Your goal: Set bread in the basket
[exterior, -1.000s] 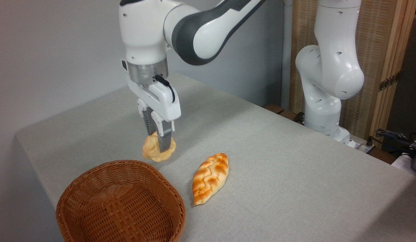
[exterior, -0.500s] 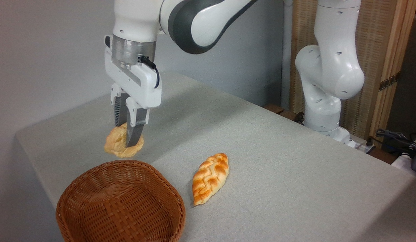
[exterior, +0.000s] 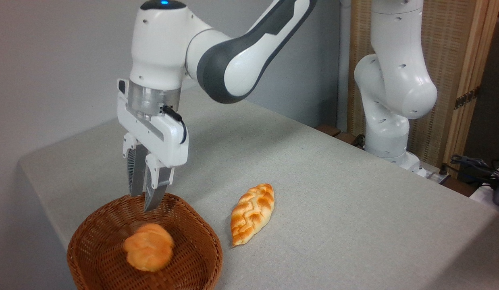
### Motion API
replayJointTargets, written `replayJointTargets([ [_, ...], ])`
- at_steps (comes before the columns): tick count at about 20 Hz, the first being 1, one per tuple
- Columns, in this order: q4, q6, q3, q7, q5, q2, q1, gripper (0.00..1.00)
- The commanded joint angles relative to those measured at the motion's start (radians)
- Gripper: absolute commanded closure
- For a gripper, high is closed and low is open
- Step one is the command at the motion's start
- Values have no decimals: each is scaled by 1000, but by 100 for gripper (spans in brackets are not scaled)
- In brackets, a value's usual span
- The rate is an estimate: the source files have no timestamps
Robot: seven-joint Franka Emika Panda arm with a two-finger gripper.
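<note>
Bread [exterior: 148,251] sits inside the basket [exterior: 94,264], near the middle, with room all around it to the woven wall. The gripper [exterior: 142,203] hangs above the basket's back rim and holds nothing. Its two fingers [exterior: 154,189] are a little apart, with a thin gap between them. The basket stands close to the front left corner of the table [exterior: 334,209]. The long braided loaf [exterior: 252,212] lies just right of the basket, not touching it. Past the loaf the grey cloth is bare.
</note>
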Motion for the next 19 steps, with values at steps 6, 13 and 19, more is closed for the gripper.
replayJointTargets([
  [6,23,17,8,-1,-22,19,-3,0],
  [13,154,-432,11,-24,36,-124,-3,0],
  [19,154,-528,10,-123,73,-153,-4,0],
])
